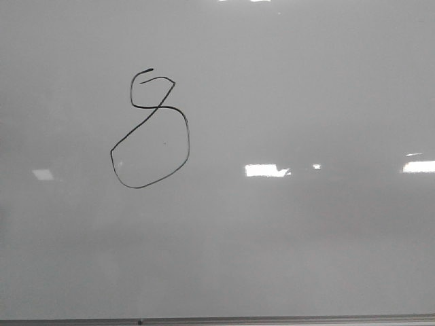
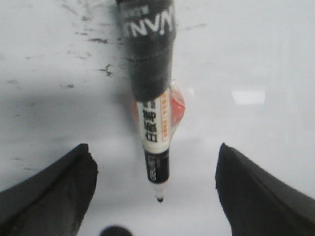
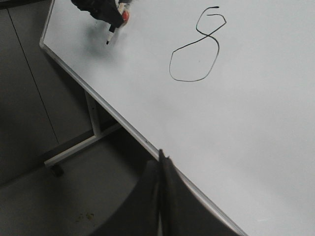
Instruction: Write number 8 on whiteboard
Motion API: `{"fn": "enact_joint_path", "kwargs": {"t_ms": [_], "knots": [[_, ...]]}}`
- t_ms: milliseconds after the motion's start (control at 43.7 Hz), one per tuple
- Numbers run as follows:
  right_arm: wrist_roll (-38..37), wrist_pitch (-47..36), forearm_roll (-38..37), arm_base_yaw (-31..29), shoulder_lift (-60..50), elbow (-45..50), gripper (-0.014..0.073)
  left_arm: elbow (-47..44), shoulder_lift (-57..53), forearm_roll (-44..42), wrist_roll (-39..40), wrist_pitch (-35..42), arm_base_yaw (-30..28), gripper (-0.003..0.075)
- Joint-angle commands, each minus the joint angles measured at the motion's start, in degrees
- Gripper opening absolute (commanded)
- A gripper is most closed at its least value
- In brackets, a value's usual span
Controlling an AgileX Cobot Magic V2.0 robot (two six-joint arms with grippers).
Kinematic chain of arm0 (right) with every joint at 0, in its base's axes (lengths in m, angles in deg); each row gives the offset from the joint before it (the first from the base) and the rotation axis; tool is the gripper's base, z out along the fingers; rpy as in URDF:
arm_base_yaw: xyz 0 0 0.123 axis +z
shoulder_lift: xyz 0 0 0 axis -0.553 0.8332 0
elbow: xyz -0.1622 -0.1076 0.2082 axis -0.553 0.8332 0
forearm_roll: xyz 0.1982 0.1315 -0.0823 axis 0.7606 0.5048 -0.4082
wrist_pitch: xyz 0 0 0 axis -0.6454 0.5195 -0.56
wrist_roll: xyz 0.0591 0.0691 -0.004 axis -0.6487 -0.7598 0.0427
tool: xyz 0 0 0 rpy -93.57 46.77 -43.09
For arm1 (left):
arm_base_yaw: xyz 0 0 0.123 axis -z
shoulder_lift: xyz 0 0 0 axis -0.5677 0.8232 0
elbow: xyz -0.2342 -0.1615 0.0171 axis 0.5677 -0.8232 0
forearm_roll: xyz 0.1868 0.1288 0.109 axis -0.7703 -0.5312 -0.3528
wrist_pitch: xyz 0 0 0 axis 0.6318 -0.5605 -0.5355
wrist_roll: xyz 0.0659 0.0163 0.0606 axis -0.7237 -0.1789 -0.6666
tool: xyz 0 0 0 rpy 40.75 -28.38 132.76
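The number 8 (image 1: 158, 109) is drawn in thin black line on the whiteboard (image 1: 306, 238), with a small angular upper loop and a large round lower loop. It also shows in the right wrist view (image 3: 206, 35). My left gripper (image 2: 153, 147) has its fingers wide apart. A marker (image 2: 156, 147) with a black wrap hangs between them, touching neither finger, its tip just off the board. In the right wrist view the left gripper (image 3: 98, 7) and marker (image 3: 112, 30) sit near the board's corner, away from the 8. My right gripper (image 3: 162, 157) is shut and empty at the board's edge.
A thin grey edge strip (image 1: 272, 318) runs along the board's near side. Bright light reflections (image 1: 265, 170) lie on the board. Old smudges (image 2: 98, 40) mark the board by the left gripper. The board's white stand leg (image 3: 78, 147) and the floor lie beyond its edge.
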Motion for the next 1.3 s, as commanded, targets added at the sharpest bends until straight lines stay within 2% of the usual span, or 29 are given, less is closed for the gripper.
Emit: {"fn": "enact_joint_path", "kwargs": {"t_ms": [0,69,206,549,733,1282], "knots": [[0.2,-3.8,0.8,-0.4,0.5,-1.6,-0.0062,-2.1,-9.5,-0.1,0.2,2.0,-0.1,0.0496],[0.2,-3.8,0.8,-0.4,0.5,-1.6,-0.0062,-4.7,-15.8,-0.1,0.2,2.0,-0.1,0.0475],[0.2,-3.9,0.8,-0.4,0.5,-1.6,-0.0062,-10.5,-31.2,0.3,0.2,2.0,-0.1,0.0378],[0.2,-3.9,0.8,-0.4,0.5,-1.6,-0.0062,-19.4,-68.1,0.3,0.2,1.1,-0.1,-0.0013],[0.2,-3.9,0.8,-0.4,0.5,-1.6,-0.0062,-19.4,-77.7,0.3,0.2,0.1,-0.1,-0.0020],[0.2,-3.6,0.8,-0.4,0.6,-1.6,-0.0062,-19.4,-76.1,0.3,0.2,1.1,-0.1,-0.0021]]}}
